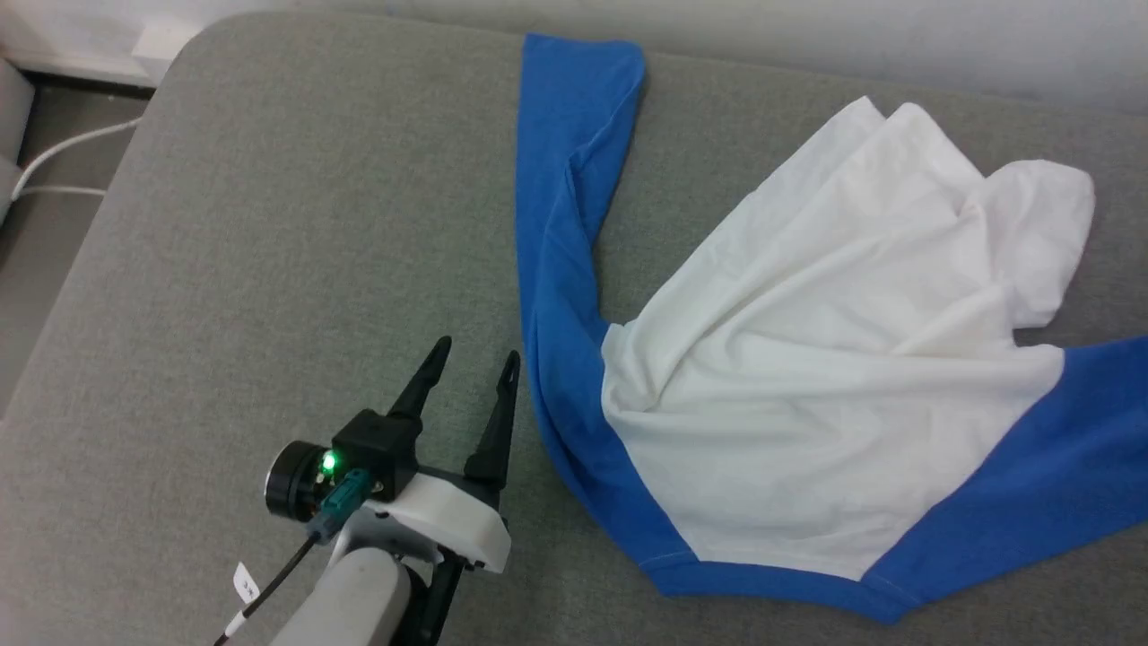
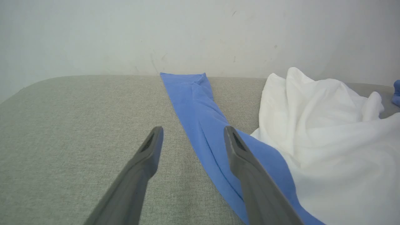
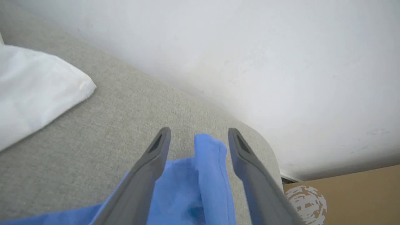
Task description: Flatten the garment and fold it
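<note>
The shirt [image 1: 807, 386] lies crumpled on the right half of a grey cushion [image 1: 269, 269], with its white body bunched in folds. One blue sleeve runs straight from the white body to the far edge. The other blue sleeve leaves the head view at the right, so its end is cut off there. The right wrist view picks up that end: a fold of blue cloth [image 3: 206, 175] stands up between the fingers of the right gripper [image 3: 199, 131]. Its jaws are spread wide and pinch nothing. Whether the fold brushes a finger is hard to tell.

The left gripper [image 1: 476, 352] hovers near, just left of the long sleeve. Its jaws are also spread, and nothing lies between them. In its wrist view the right finger [image 2: 250, 175] covers part of the sleeve.

A small white tag [image 1: 244, 583] hangs on the left arm's cable, its marks too small to read. A brown box [image 3: 359, 193] past the cushion's right corner bears a white print, blurred beyond reading. White cables [image 1: 63, 152] lie on the floor at the far left, and a pale wall [image 2: 200, 34] stands behind the cushion.
</note>
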{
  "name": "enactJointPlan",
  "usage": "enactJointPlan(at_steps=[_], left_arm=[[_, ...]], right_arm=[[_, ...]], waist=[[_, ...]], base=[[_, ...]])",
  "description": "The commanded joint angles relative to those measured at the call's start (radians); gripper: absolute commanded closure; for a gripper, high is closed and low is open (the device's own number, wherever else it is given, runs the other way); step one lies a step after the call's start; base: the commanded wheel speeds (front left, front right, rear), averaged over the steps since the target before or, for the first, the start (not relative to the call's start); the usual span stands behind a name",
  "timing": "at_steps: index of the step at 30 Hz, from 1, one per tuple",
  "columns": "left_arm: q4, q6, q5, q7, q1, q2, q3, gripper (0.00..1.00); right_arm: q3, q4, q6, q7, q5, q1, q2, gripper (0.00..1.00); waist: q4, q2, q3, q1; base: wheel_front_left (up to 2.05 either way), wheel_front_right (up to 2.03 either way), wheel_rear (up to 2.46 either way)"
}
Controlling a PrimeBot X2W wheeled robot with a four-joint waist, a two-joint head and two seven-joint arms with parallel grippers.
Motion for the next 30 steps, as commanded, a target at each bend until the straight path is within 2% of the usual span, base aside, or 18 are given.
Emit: enactJointPlan(at_steps=[1,5,10,14,20,25,30], left_arm=[[0.004,-0.003,0.000,-0.005,0.021,0.005,0.012,0.00],[0.002,-0.004,-0.008,-0.005,0.045,0.009,0.029,0.00],[-0.020,0.004,-0.015,-0.005,0.090,0.011,0.072,0.00],[-0.046,0.008,-0.016,-0.005,0.132,0.007,0.115,0.00],[-0.078,0.015,-0.006,-0.005,0.187,0.006,0.197,0.00],[-0.081,0.002,0.017,-0.005,0.219,-0.003,0.217,0.00],[-0.074,-0.010,0.032,-0.005,0.236,-0.019,0.224,0.00]], right_arm=[[0.013,-0.013,-0.002,-0.043,0.028,-0.025,0.021,0.00],[0.020,-0.040,-0.002,-0.099,0.082,-0.033,0.050,0.00],[0.002,-0.149,-0.002,-0.146,0.175,0.040,0.105,0.00],[-0.048,-0.300,-0.002,-0.158,0.247,0.179,0.172,0.00],[-0.086,-0.575,-0.002,-0.157,0.313,0.445,0.320,0.00],[-0.010,-0.743,-0.002,-0.052,0.321,0.624,0.385,0.00],[0.126,-0.842,-0.002,0.175,0.363,0.716,0.360,0.00]], waist=[[-0.062,0.0002,-0.075,0.0000],[-0.091,0.0002,-0.119,0.0000],[-0.133,0.0002,-0.180,0.0000],[-0.160,0.0002,-0.209,0.0000],[-0.193,0.0002,-0.222,0.0000],[-0.208,0.0002,-0.220,0.0000],[-0.214,0.0002,-0.214,0.0000]], base=[[0.00,0.00,0.00],[0.00,0.00,0.00],[0.00,0.00,0.00],[0.00,0.00,0.00],[0.00,0.00,0.00],[0.00,0.00,0.00],[0.00,0.00,0.00]])
